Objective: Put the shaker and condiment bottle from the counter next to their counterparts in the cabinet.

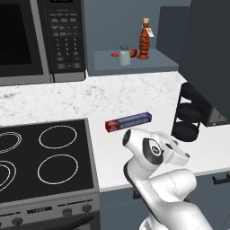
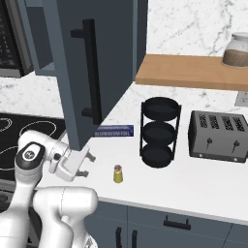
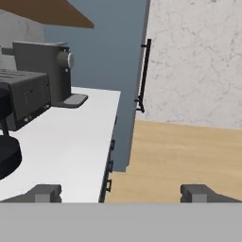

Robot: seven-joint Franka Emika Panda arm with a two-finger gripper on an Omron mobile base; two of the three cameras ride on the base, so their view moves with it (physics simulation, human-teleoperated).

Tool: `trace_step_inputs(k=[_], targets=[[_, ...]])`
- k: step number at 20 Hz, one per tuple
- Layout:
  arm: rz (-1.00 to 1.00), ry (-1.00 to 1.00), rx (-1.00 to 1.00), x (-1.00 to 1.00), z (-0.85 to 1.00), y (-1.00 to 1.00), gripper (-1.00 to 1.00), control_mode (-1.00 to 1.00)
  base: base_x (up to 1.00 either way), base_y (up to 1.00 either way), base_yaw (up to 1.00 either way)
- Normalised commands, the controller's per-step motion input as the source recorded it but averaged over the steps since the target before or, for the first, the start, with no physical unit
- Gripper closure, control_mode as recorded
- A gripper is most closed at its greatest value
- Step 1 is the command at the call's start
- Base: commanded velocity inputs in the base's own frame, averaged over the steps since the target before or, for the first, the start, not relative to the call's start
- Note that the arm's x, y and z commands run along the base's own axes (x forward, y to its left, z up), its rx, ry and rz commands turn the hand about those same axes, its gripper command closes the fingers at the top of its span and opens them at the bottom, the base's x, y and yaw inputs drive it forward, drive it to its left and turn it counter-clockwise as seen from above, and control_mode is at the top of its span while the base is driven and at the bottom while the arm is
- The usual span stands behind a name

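The red-brown ribbed condiment bottle [image 1: 143, 39] already stands on the dark blue-grey cabinet shelf [image 1: 152, 64] beside its counterparts; the small yellow shaker [image 2: 117, 174] waits on the white speckled counter [image 2: 193, 184], near the open, empty end effector [image 3: 121, 193].

Left base view from behind-left, facing 1 o'clock over stove [image 1: 45, 157] and counter [image 1: 134, 96], right base view from behind-right — sharing foil box [image 2: 114, 131], tiered rack [image 2: 159, 131] — hand view low, level along worktop.
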Motion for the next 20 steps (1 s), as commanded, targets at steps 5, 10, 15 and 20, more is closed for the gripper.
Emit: trace_step_inputs(k=[5, 10, 15, 20], targets=[[0.0, 0.0, 0.0, 0.07, -0.29, -0.15, -1.0, -1.0, 0.0, 0.0, 0.0], [0.0, 0.0, 0.0, 0.3, -0.34, -0.01, -1.0, -1.0, 0.0, 0.0, 0.0], [0.0, 0.0, 0.0, 0.36, -0.38, -0.04, -1.0, -1.0, 0.0, 0.0, 0.0], [0.0, 0.0, 0.0, 0.22, -0.49, -0.17, -1.0, -1.0, 0.0, 0.0, 0.0]])
